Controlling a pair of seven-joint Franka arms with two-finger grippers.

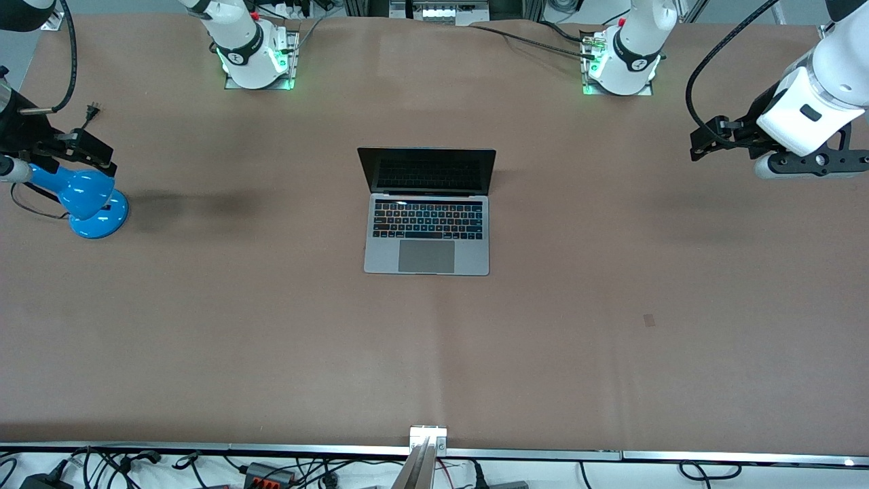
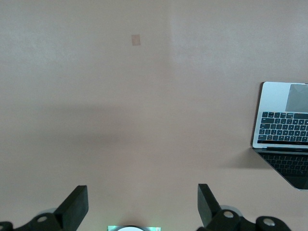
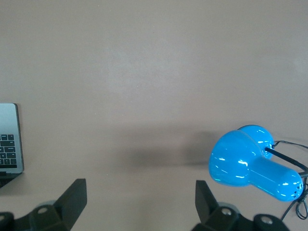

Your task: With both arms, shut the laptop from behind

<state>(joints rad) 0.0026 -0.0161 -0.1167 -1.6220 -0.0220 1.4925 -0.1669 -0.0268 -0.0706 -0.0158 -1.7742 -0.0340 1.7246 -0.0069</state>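
The laptop (image 1: 426, 217) lies open in the middle of the brown table, screen black and upright, keyboard and trackpad facing the front camera. Part of it shows in the left wrist view (image 2: 284, 130), and an edge of it in the right wrist view (image 3: 9, 144). My left gripper (image 1: 706, 139) hangs open and empty over bare table at the left arm's end, well away from the laptop; its fingers (image 2: 77, 207) stand wide apart. My right gripper (image 1: 91, 149) is open and empty at the right arm's end, over a blue lamp; its fingers (image 3: 74, 202) stand wide apart.
A blue desk lamp (image 1: 88, 197) with a black cord stands at the right arm's end and shows in the right wrist view (image 3: 250, 166). A small tape mark (image 1: 650, 320) lies on the table. The arm bases (image 1: 254, 54) (image 1: 621, 64) stand farthest from the front camera. A metal bracket (image 1: 428, 435) sits at the near edge.
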